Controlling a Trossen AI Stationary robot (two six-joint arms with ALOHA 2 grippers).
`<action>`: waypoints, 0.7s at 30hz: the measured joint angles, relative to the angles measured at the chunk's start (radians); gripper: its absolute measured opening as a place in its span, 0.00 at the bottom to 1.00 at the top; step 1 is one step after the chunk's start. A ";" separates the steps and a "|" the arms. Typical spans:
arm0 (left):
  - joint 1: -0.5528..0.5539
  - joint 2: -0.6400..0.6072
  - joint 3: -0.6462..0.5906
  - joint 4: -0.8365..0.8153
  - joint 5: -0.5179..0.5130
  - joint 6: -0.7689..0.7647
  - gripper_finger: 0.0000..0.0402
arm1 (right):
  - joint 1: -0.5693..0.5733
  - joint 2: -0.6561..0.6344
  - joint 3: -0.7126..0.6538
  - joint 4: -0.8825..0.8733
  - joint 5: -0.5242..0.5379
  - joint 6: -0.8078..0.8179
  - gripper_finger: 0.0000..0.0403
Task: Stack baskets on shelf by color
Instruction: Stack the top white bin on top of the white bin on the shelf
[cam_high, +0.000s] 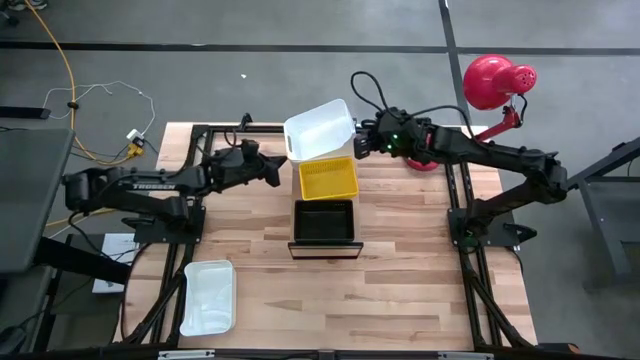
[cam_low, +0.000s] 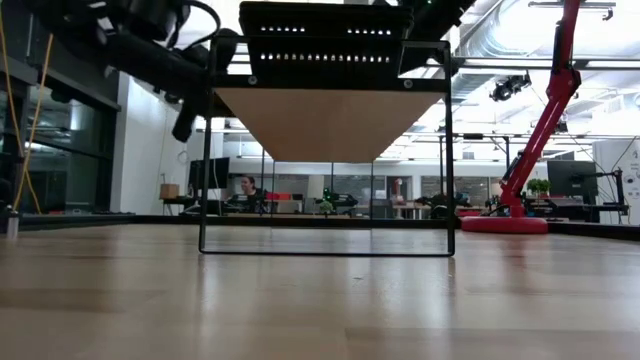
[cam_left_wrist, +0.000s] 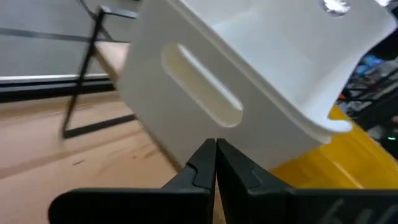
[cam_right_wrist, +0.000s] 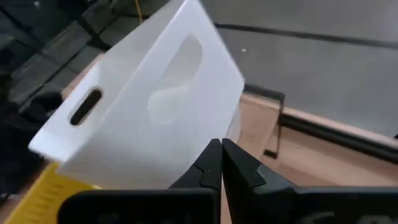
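A white basket (cam_high: 318, 130) hangs tilted over the far end of the shelf (cam_low: 325, 125), between my two grippers. On the shelf beside it sit a yellow basket (cam_high: 328, 178) and, at the near end, a black basket (cam_high: 324, 222). My left gripper (cam_high: 282, 166) is shut at the white basket's left end. My right gripper (cam_high: 357, 140) is shut at its right end. A second white basket (cam_high: 208, 297) lies flat on the tabletop at the near left. My left gripper (cam_left_wrist: 216, 148) sets its shut fingertips against the white basket's end wall, low down under the handle slot (cam_left_wrist: 208, 132). It comes from the table's left, slanting a little down. The basket is tilted, its low edge by the yellow basket (cam_left_wrist: 323, 171). My right gripper (cam_right_wrist: 221, 148) sets its shut fingertips against the lower edge of the white basket's opposite end wall (cam_right_wrist: 196, 140). It comes from the table's right, slanting down. The basket leans away from it, the far handle slot (cam_right_wrist: 86, 107) showing.
The shelf's dark frame (cam_low: 205, 150) stands on the wooden tabletop (cam_high: 400, 300). A red lamp (cam_high: 492, 82) on a red arm stands at the far right corner. Cables lie on the floor beyond the far left.
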 joint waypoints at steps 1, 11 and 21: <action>0.004 0.018 0.001 0.025 0.018 -0.001 0.00 | -0.003 0.000 -0.005 0.008 -0.012 0.005 0.00; 0.013 0.131 0.001 0.136 0.055 -0.023 0.00 | -0.004 0.010 -0.013 0.011 -0.074 0.031 0.00; 0.020 0.142 0.000 0.169 0.052 -0.024 0.00 | -0.002 0.046 -0.015 -0.005 -0.093 0.056 0.00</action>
